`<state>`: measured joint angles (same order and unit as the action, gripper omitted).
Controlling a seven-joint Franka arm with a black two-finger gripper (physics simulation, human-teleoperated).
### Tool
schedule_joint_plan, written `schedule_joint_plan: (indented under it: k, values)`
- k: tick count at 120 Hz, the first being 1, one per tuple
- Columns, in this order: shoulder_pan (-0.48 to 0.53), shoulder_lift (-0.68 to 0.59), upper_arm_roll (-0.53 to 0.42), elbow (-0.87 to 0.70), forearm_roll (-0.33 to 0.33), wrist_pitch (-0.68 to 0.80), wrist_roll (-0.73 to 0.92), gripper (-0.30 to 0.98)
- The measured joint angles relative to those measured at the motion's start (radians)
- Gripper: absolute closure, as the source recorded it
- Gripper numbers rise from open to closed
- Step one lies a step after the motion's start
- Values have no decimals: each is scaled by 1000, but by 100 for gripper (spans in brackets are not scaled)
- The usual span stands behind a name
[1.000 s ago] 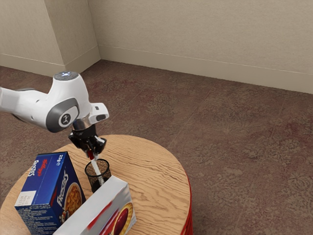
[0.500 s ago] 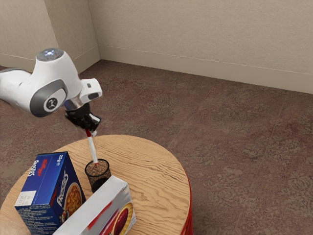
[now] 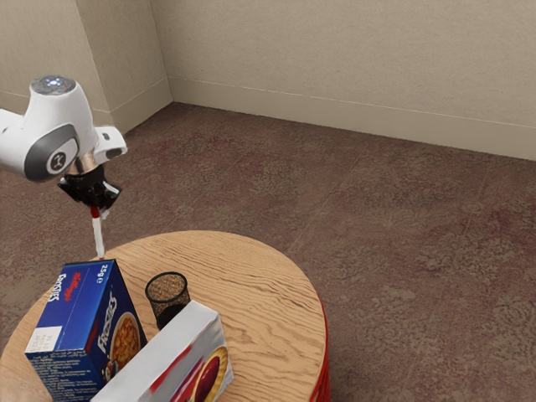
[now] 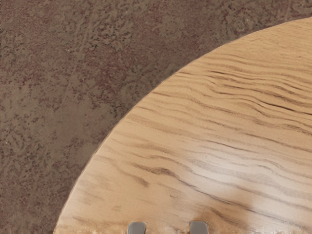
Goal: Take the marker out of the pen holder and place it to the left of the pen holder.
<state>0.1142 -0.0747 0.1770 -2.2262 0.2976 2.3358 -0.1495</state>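
Note:
In the exterior view, the black gripper [image 3: 99, 209] is raised at the left, shut on the red end of the marker [image 3: 98, 238]. The white body of the marker hangs nearly upright, its lower end appearing just above the top of the blue box. The black mesh pen holder [image 3: 168, 292] stands on the table, away from the marker toward the exterior view's right. Grey tips of the gripper [image 4: 168, 227] lie along the wrist view's lower edge, over the wood.
A blue Frosties box [image 3: 74, 314] and a white box [image 3: 172, 352] stand near the pen holder on the round wooden table [image 3: 260, 293]. The table's curved edge [image 4: 115, 127] crosses the wrist view, with carpet beyond it.
My hand has risen and moved toward the exterior view's left with the marker. The marker has come up out of the pen holder, which stays in place.

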Motion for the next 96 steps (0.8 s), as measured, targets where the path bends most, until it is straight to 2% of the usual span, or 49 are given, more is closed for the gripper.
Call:
schedule_joint_plan:
  k: [30,48,60,76,96]
  values:
    - [32,35,0,12,-52,-107,76,76]
    - [22,34,1,12,-105,-131,129,42]
    - [14,31,1,14,-120,-136,158,26]
    - [22,33,-15,101,-114,-137,190,14]
    - [27,27,-60,195,-82,-138,221,6]
